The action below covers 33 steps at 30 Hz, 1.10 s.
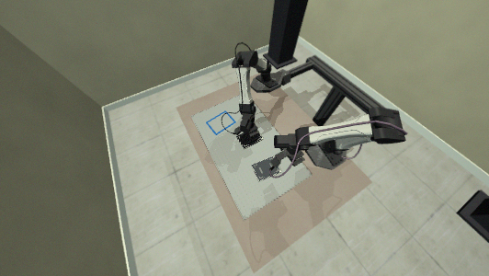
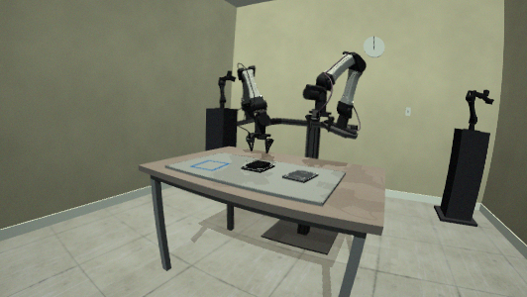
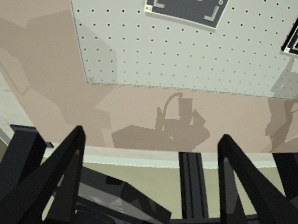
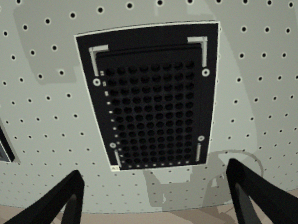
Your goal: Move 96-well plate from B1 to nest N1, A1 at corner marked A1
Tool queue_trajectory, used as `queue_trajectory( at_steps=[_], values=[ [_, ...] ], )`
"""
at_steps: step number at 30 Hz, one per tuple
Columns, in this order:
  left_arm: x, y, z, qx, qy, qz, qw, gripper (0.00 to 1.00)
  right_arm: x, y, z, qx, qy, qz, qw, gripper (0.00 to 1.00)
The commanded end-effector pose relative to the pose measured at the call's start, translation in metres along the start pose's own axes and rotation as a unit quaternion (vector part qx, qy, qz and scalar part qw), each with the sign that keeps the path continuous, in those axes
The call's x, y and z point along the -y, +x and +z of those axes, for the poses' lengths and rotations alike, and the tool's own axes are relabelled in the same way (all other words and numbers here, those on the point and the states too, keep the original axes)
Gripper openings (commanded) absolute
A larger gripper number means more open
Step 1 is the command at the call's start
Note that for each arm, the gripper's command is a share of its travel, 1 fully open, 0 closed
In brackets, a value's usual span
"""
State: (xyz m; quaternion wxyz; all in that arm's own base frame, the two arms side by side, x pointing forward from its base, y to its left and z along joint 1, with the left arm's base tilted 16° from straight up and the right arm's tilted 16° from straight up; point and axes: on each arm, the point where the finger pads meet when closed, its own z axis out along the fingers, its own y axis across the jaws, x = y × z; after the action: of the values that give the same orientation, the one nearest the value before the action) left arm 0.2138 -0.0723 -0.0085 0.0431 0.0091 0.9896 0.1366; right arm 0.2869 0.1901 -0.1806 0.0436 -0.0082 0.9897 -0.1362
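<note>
The dark 96-well plate [image 4: 150, 107] [image 2: 259, 164] lies in the black nest [image 4: 147, 36] at the middle of the board, between its pale corner locators, and looks flat. The nest's A1 label shows at its lower left in the right wrist view; the plate's cut corner is too dark to make out. My right gripper [image 4: 153, 173] [image 2: 260, 150] is open and empty, raised above the plate, fingers apart from it. My left gripper [image 3: 153, 135] is open and empty, high over the table's arm side. The blue outline of bench spot B1 [image 1: 211, 128] holds no plate.
A grey nest [image 3: 190, 14] [image 2: 300, 175] with pale locators and an A1 label lies on the perforated board [image 3: 135, 50], on the left arm's side of the black nest. The left arm reaches over that side in the top view. The brown table [image 2: 362, 198] surrounds the board.
</note>
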Motion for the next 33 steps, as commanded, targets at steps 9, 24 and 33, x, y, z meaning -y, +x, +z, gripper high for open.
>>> queue_trajectory(
  at_steps=[9,24,33],
  values=[
    [-0.0016,0.0065,-0.0024,-0.005,0.001,0.001,1.000,1.00,-0.0018,0.0019,-0.0256,0.000,-0.007,0.001,1.000,1.00],
    [-0.0016,0.0065,-0.0024,-0.005,0.001,0.001,1.000,1.00,-0.0037,-0.0005,-0.0258,0.004,-0.011,0.001,1.000,1.00],
    [-0.0016,0.0065,-0.0024,-0.005,0.001,0.001,1.000,1.00,-0.0037,-0.0005,-0.0258,0.004,-0.011,0.001,1.000,1.00]
  ],
)
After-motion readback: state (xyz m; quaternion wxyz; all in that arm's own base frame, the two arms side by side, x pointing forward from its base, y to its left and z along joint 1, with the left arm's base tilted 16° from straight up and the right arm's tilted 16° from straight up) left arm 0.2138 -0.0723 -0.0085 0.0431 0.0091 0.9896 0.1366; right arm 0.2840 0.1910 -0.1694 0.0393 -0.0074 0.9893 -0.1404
